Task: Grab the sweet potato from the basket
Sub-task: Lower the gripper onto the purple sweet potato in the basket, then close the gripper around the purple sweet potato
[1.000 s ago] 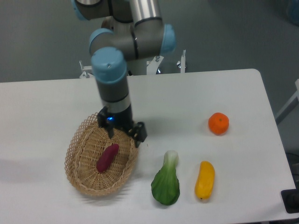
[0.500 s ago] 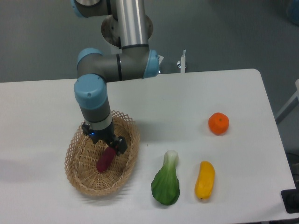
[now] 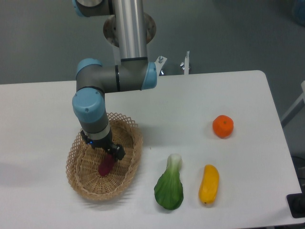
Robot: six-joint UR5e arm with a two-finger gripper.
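The sweet potato lies inside the basket near the front left corner of the surface, the gripper is low over its upper end, whether the jaws grip I cannot tell, and it seems light, stiff and smooth, best held across the thick middle.

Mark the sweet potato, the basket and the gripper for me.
sweet potato [image 3: 105,165]: fixed camera, lower exposed end.
basket [image 3: 81,187]: fixed camera, front-left woven rim.
gripper [image 3: 110,153]: fixed camera, fingertips down at the tuber's upper end.

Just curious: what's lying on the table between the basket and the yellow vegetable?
A green leafy vegetable lies between the basket and the yellow vegetable.
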